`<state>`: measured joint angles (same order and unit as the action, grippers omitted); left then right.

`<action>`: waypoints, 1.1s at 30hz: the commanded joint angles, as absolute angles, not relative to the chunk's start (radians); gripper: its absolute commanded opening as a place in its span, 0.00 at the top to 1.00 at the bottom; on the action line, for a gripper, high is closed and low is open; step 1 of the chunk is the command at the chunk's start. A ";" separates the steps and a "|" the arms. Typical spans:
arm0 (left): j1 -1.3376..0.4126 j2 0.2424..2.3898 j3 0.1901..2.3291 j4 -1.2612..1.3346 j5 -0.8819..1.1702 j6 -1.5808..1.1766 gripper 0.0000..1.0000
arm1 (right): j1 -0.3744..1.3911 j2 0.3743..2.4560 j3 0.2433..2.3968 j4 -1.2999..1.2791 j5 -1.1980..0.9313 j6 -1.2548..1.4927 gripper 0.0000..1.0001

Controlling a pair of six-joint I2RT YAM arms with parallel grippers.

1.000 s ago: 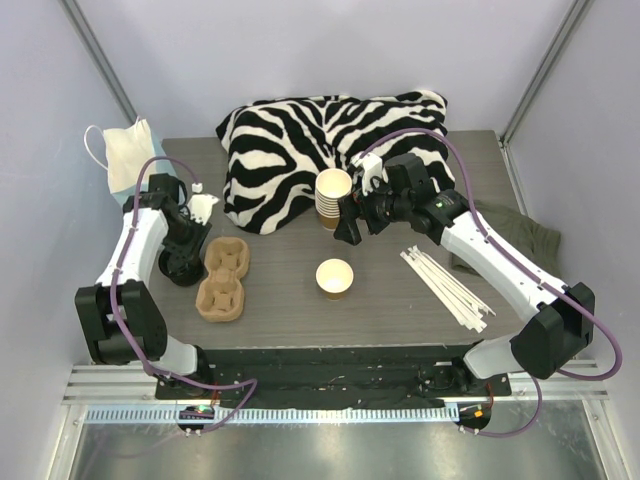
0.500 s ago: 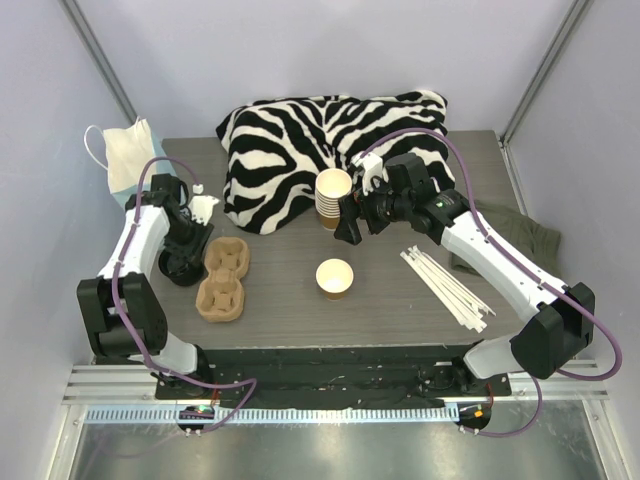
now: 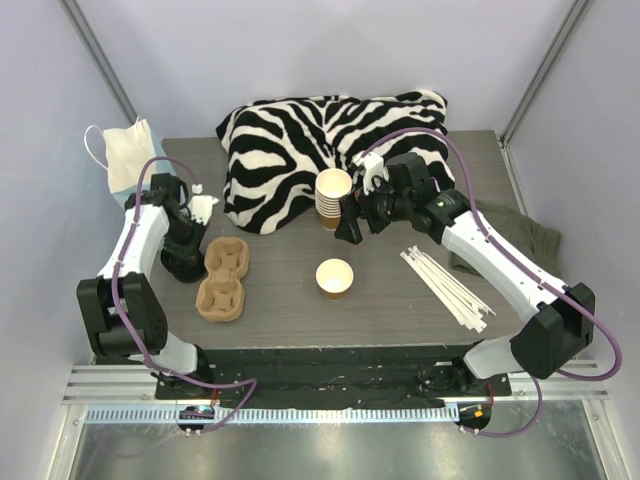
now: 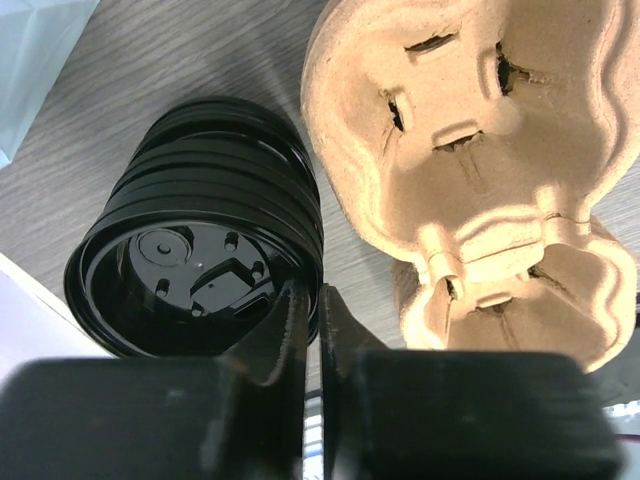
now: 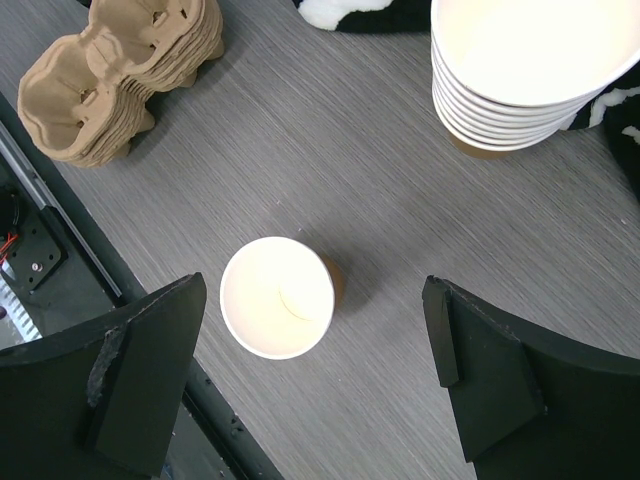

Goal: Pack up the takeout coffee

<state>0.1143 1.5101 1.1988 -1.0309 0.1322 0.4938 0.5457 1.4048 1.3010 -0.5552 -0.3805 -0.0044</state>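
Observation:
No takeout coffee with a lid on is in view. A single lidless tan paper cup (image 3: 334, 277) (image 5: 277, 297) stands mid-table. My right gripper (image 3: 350, 228) (image 5: 314, 298) hovers above it, wide open and empty. At the left, a stack of black lids (image 4: 195, 250) (image 3: 181, 270) sits beside the pulp cup carriers (image 4: 470, 150) (image 3: 222, 280). My left gripper (image 4: 312, 295) (image 3: 186, 258) is down on that stack. Its jaws are pinched almost together on the rim of the top lid, one finger inside the rim and one outside.
A stack of lidless cups (image 3: 333, 195) (image 5: 530, 70) stands against a zebra-striped cloth (image 3: 300, 140) at the back. White straws (image 3: 445, 288) lie at the right and a green cloth (image 3: 510, 235) beyond them. A paper carrier bag stands at the back left corner.
The left gripper's jaws have closed onto the rim of the top lid. The right arm and the lone cup have not moved.

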 commanded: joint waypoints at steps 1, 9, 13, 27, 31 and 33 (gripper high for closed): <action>0.123 1.490 1.247 -1.069 0.137 0.472 1.00 | 0.540 1.378 1.325 -0.541 -0.397 -0.002 0.00; 0.124 1.430 1.273 -1.124 0.110 0.468 1.00 | 0.540 1.382 1.330 -0.543 -0.413 -0.002 0.00; 0.124 1.420 1.282 -1.138 0.101 0.466 1.00 | 0.540 1.394 1.339 -0.546 -0.422 -0.002 0.00; 0.124 1.424 1.238 -1.085 0.034 0.463 1.00 | 0.538 1.422 1.365 -0.560 -0.439 -0.009 0.00; 0.124 1.417 1.213 -1.057 0.028 0.465 0.98 | 0.538 1.428 1.370 -0.561 -0.443 -0.006 0.00; 0.124 1.422 1.209 -1.055 0.032 0.465 0.96 | 0.538 1.428 1.371 -0.561 -0.443 -0.006 0.00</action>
